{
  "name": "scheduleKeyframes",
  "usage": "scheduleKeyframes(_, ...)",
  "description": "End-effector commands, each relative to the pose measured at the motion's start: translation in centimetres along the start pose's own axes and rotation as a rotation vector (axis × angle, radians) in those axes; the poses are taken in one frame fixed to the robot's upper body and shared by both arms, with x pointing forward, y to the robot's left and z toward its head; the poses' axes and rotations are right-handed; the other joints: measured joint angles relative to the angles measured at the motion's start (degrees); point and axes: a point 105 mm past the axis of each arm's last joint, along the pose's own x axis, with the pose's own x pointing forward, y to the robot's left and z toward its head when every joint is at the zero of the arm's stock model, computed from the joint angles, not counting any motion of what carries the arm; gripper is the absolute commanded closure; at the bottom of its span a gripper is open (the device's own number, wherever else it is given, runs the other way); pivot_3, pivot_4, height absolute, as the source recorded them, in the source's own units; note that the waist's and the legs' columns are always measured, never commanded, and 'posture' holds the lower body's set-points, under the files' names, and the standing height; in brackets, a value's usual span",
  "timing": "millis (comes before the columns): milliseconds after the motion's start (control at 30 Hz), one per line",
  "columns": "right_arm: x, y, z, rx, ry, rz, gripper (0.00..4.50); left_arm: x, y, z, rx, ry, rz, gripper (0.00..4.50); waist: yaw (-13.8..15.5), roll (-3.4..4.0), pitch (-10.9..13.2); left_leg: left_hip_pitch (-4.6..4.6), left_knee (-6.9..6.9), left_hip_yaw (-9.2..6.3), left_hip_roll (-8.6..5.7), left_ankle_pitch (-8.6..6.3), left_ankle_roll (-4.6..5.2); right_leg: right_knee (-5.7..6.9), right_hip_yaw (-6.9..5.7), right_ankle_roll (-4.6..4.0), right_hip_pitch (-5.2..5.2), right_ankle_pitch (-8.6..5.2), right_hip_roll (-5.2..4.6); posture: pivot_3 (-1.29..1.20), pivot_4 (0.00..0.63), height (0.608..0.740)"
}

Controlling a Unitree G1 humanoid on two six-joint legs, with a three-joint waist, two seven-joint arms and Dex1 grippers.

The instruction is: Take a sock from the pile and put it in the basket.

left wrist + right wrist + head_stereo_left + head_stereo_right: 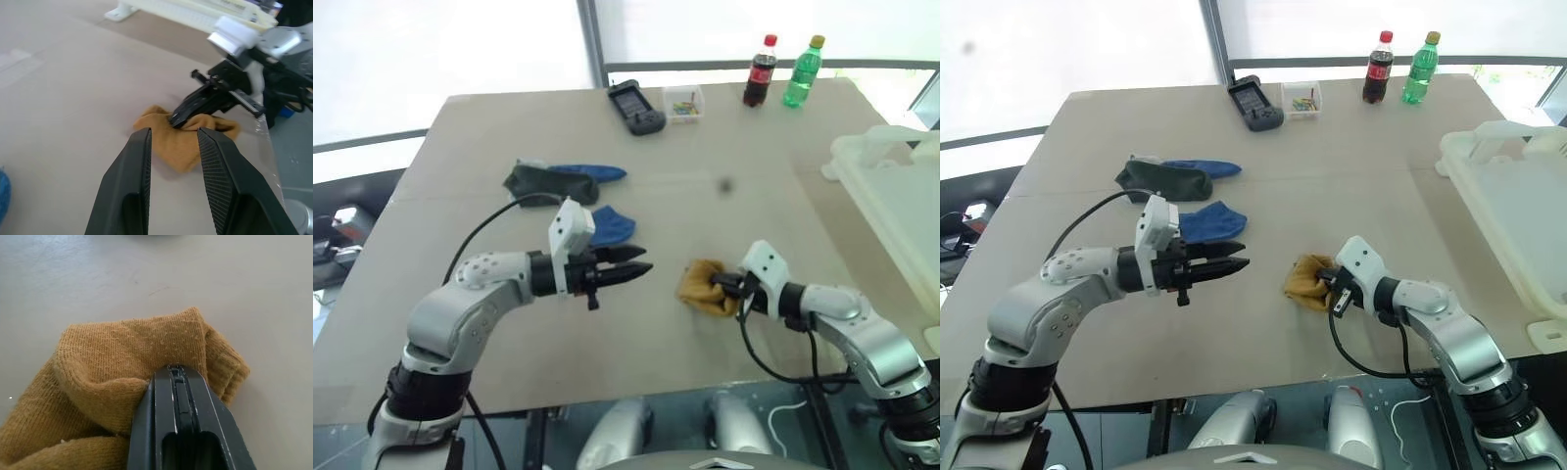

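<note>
**Right claw pinched on the mustard sock, left claw empty**

We see the right gripper (728, 286) with its two black fingers pressed flat together, nipping a fold of the mustard sock (703, 285). In the right wrist view the fingers (178, 406) leave no gap, and knitted cloth bunches up around their tips. The sock lies crumpled on the table (754, 147), near its front edge, apart from the others.

The left gripper (631, 262) hangs above the table to the left of that sock, pointing sideways towards it. Its fingers (132, 166) stand a little apart, with nothing between them and nothing touching them.

What we take for the pile sits farther back on the left: a dark green sock (536, 183) touching a blue sock (590, 172), and a second blue sock (612, 225) just behind the left gripper.

The basket (1518, 196) stands at the right edge of the table, well apart from the held sock.

At the far edge we see a black device (636, 107), a small clear box (684, 103), a cola bottle (761, 70) and a green bottle (803, 71).
</note>
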Motion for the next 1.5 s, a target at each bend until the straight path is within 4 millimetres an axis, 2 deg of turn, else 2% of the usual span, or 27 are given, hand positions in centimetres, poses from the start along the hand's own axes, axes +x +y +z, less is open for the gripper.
scheduleKeyframes(33, -0.7, -0.6, 0.5, 0.041, -0.033, -0.007, 4.45, -1.4, -0.7, 1.3, 0.083, -0.022, -0.020, 2.95, 0.02, 0.02, 0.04, 0.01, 0.00, 0.00, 0.00, 0.00, 0.00, 0.00, 0.00, 0.00, 0.00, 0.00, 0.01, 0.00, 0.150, 0.740)
scheduleKeyframes(100, -1.6, -0.7, 2.2, 0.076, -0.107, 0.013, 4.45, -2.1, -0.6, 0.9, 0.096, 0.006, -0.005, 2.95, 0.02, 0.03, 0.13, 0.00, 0.00, -0.05, 0.01, 0.00, 0.00, 0.02, -0.03, 0.00, 0.00, 0.00, 0.01, 0.00, 0.150, 0.740)
scheduleKeyframes(133, -2.1, -0.4, 3.0, 0.104, -0.143, 0.034, 3.92, -2.4, -0.6, 0.6, 0.100, 0.021, -0.001, 2.95, 0.03, 0.09, 0.21, -0.01, 0.00, -0.06, 0.02, 0.00, 0.00, 0.02, -0.03, 0.00, -0.01, 0.00, 0.01, 0.00, 0.150, 0.740)
scheduleKeyframes(167, -2.6, -0.3, 3.5, 0.120, -0.159, 0.043, 3.75, -2.7, -0.6, 0.4, 0.104, 0.032, 0.000, 2.95, 0.05, 0.10, 0.25, -0.01, -0.01, -0.05, 0.02, 0.00, 0.00, 0.01, -0.02, -0.01, -0.01, 0.00, 0.00, 0.00, 0.150, 0.740)
scheduleKeyframes(267, -3.2, 0.0, 3.9, 0.157, -0.173, 0.065, 2.17, -2.9, -0.6, 0.1, 0.111, 0.041, 0.005, 2.95, 0.08, 0.10, 0.30, -0.06, -0.05, -0.09, 0.02, 0.00, 0.01, -0.06, -0.05, -0.01, -0.02, 0.00, -0.01, 0.00, 0.150, 0.740)
scheduleKeyframes(333, -3.2, 0.0, 3.8, 0.182, -0.166, 0.062, 1.35, -2.9, -0.6, -0.1, 0.117, 0.046, 0.009, 2.95, 0.06, 0.10, 0.31, -0.10, -0.06, -0.11, 0.02, -0.01, 0.02, -0.14, -0.07, -0.01, -0.02, 0.01, -0.03, 0.00, 0.150, 0.740)
scheduleKeyframes(400, -2.8, 0.0, 3.4, 0.202, -0.147, 0.057, 0.31, -2.9, -0.8, -0.3, 0.117, 0.051, 0.009, 2.95, 0.05, 0.11, 0.32, -0.11, -0.06, -0.10, 0.02, -0.02, 0.05, -0.17, -0.07, -0.01, -0.02, 0.01, -0.04, 0.00, 0.150, 0.740)
scheduleKeyframes(433, -2.5, 0.0, 3.1, 0.211, -0.136, 0.052, 0.02, -2.9, -0.9, -0.4, 0.117, 0.053, 0.009, 2.95, -0.02, 0.12, 0.33, -0.11, -0.06, -0.09, 0.02, -0.03, 0.06, -0.18, -0.06, -0.01, -0.02, 0.01, -0.06, 0.00, 0.150, 0.740)
scheduleKeyframes(667, -0.6, -0.4, 0.3, 0.261, -0.002, 0.009, 0.02, -3.1, -1.2, -0.7, 0.100, 0.059, 0.028, 2.95, -0.01, 0.13, 0.37, -0.11, -0.09, -0.07, 0.03, -0.03, 0.06, -0.18, -0.05, -0.01, -0.04, 0.01, -0.06, 0.00, 0.150, 0.740)
scheduleKeyframes(733, -0.2, 0.0, -0.6, 0.258, 0.042, 0.033, 0.02, -3.1, -1.3, -0.8, 0.096, 0.058, 0.036, 2.95, 0.00, 0.13, 0.37, -0.12, -0.09, -0.07, 0.03, -0.03, 0.06, -0.18, -0.05, -0.01, -0.04, 0.01, -0.06, 0.00, 0.150, 0.740)
scheduleKeyframes(967, 0.9, 0.9, -2.7, 0.105, 0.137, 0.049, 0.02, -3.3, -1.5, -0.9, 0.098, 0.053, 0.072, 2.95, -0.17, 0.10, 0.34, -0.02, -0.10, -0.04, 0.07, -0.03, 0.06, -0.17, -0.03, -0.01, 0.00, 0.01, -0.05, 0.00, 0.150, 0.740)
scheduleKeyframes(1067, 1.0, 1.0, -3.3, 0.041, 0.143, 0.055, 0.84, -3.2, -1.6, -1.0, 0.100, 0.046, 0.087, 2.95, -0.17, 0.06, 0.30, 0.06, -0.09, -0.04, 0.08, -0.03, 0.05, -0.15, -0.05, -0.01, 0.02, 0.01, -0.01, 0.00, 0.150, 0.740)
scheduleKeyframes(1100, 1.0, 1.0, -3.2, 0.050, 0.134, 0.057, 1.37, -3.2, -1.5, -1.1, 0.101, 0.044, 0.092, 2.95, -0.16, 0.01, 0.27, 0.12, -0.08, -0.03, 0.08, -0.03, 0.05, -0.15, -0.04, 0.00, 0.08, 0.01, -0.01, 0.00, 0.150, 0.740)
scheduleKeyframes(1267, -0.1, -0.9, -0.2, 0.118, -0.015, -0.005, 3.53, -2.9, -1.0, -1.0, 0.112, 0.020, 0.114, 2.95, 0.03, 0.01, 0.27, 0.14, 0.01, -0.05, 0.09, -0.02, 0.04, -0.14, -0.06, -0.06, 0.15, 0.07, 0.04, 0.00, 0.150, 0.740)
scheduleKeyframes(1400, -2.8, -4.6, 4.6, 0.247, -0.280, -0.130, 4.40, -2.1, -0.4, -0.2, 0.136, -0.026, 0.119, 2.95, 0.29, 0.06, 0.35, 0.11, 0.03, -0.07, 0.08, -0.01, 0.04, -0.14, -0.09, -0.08, 0.15, 0.08, 0.08, 0.00, 0.150, 0.740)
scheduleKeyframes(1433, -3.6, -5.6, 5.4, 0.271, -0.328, -0.174, 4.45, -1.9, -0.2, 0.0, 0.140, -0.041, 0.122, 2.95, 0.20, 0.08, 0.37, 0.06, 0.04, -0.09, 0.06, -0.01, 0.03, -0.14, -0.09, -0.08, 0.13, 0.08, 0.08, 0.00, 0.150, 0.740)
scheduleKeyframes(1500, -6.0, -8.9, 7.1, 0.323, -0.428, -0.335, 4.45, -1.1, 0.2, 1.2, 0.152, -0.107, 0.134, 2.95, 0.11, 0.08, 0.38, 0.00, 0.02, -0.07, 0.05, -0.01, 0.03, -0.15, -0.06, -0.09, 0.10, 0.10, 0.07, 0.00, 0.150, 0.740)
